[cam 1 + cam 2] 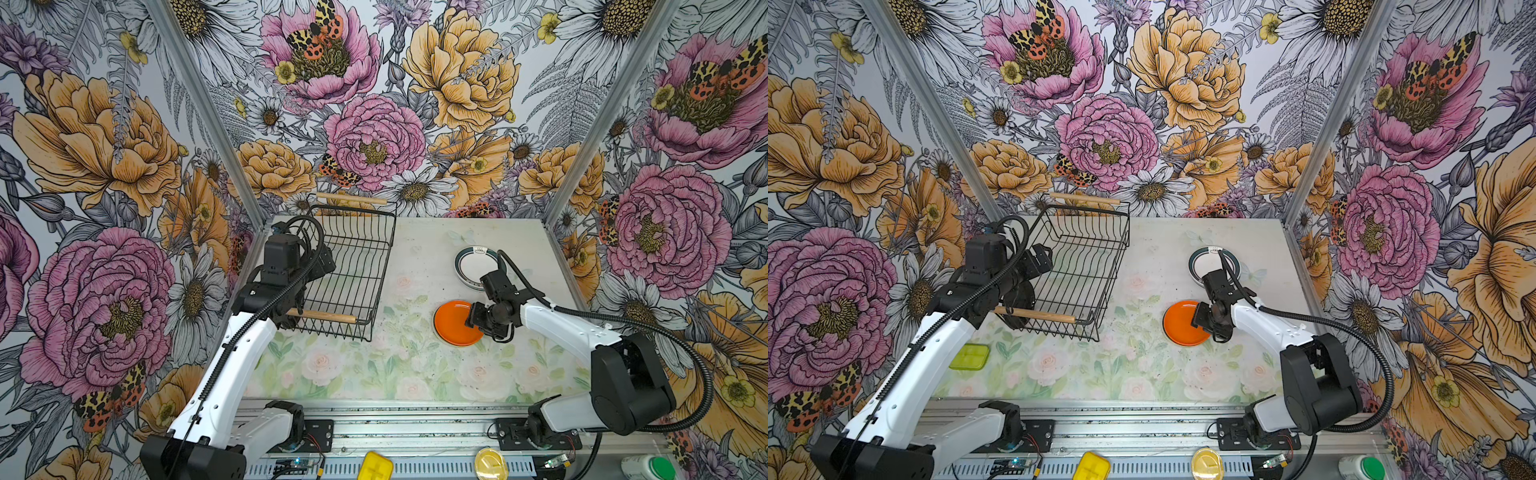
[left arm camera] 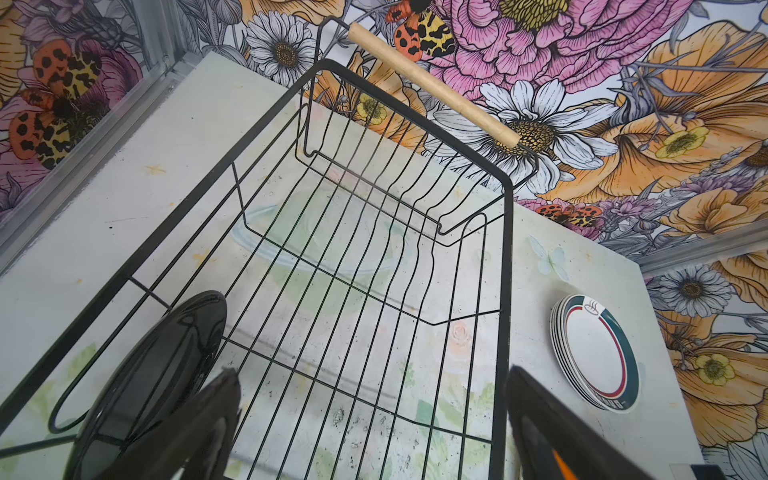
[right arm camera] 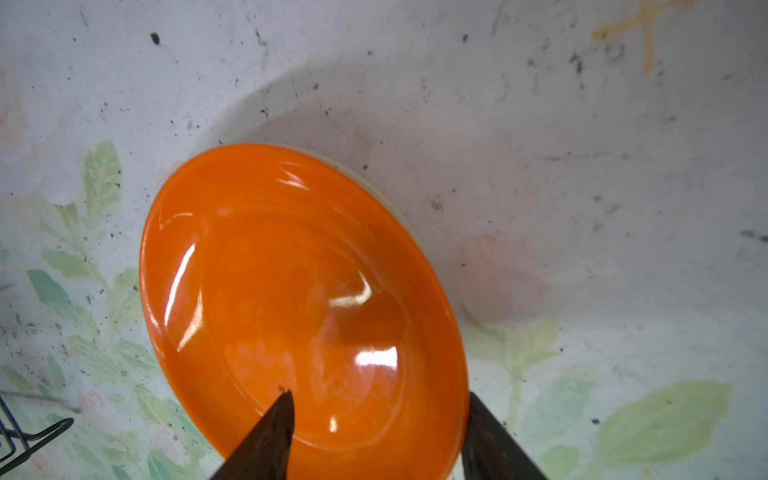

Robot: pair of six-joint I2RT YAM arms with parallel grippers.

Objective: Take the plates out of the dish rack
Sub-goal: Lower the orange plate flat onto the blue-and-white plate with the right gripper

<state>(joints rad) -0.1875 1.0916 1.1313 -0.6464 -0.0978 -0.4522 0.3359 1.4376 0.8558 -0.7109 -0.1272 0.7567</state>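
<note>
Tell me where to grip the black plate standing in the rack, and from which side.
Take the black plate by its upper rim, coming down from above. It stands on edge in the dish rack, wires around its lower part, so probably only the top arc is free for jaws to straddle.

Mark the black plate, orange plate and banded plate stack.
black plate [image 2: 153, 374], left wrist view, glossy face.
orange plate [image 3: 291, 291], right wrist view, centre of well.
banded plate stack [image 2: 594, 353], left wrist view, top plate's white centre.

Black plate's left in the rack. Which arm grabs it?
Left. The left gripper, open, is at the rack, beside the black plate; the right gripper is far off, astride the rim of the orange plate.
</note>
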